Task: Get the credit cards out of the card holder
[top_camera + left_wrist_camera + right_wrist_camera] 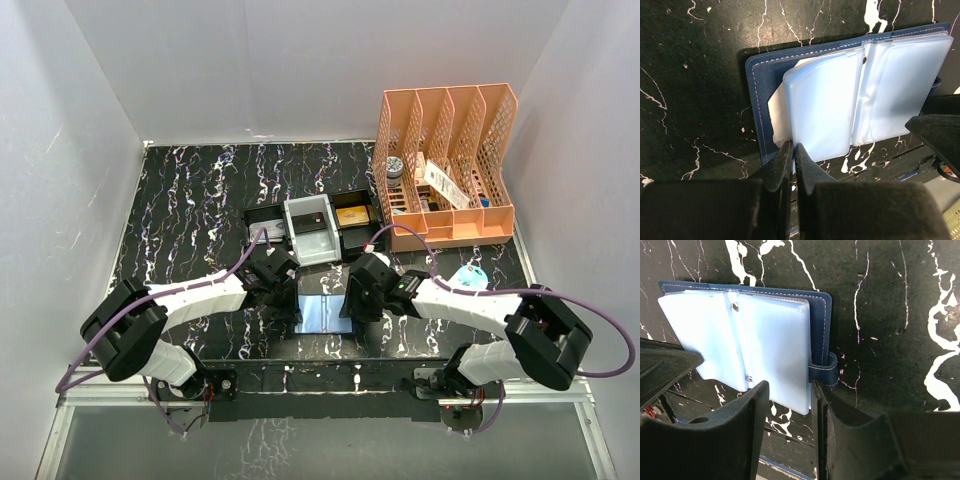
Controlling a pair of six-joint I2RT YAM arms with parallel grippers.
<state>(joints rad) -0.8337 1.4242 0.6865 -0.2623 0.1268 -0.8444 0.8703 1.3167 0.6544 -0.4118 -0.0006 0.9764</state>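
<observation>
Sitting early in the task, the card holder (325, 312) lies open on the table (190, 200) between both arms, left gripper (792, 155) shut at its edge, right gripper (790, 405) part-open astride a corner of the plastic sleeves (825, 100), no card visibly out yet.

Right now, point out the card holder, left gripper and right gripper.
card holder (825, 105): left wrist view, clear sleeve page.
left gripper (794, 148): left wrist view, between fingertips.
right gripper (789, 399): right wrist view, between fingertips.
</observation>
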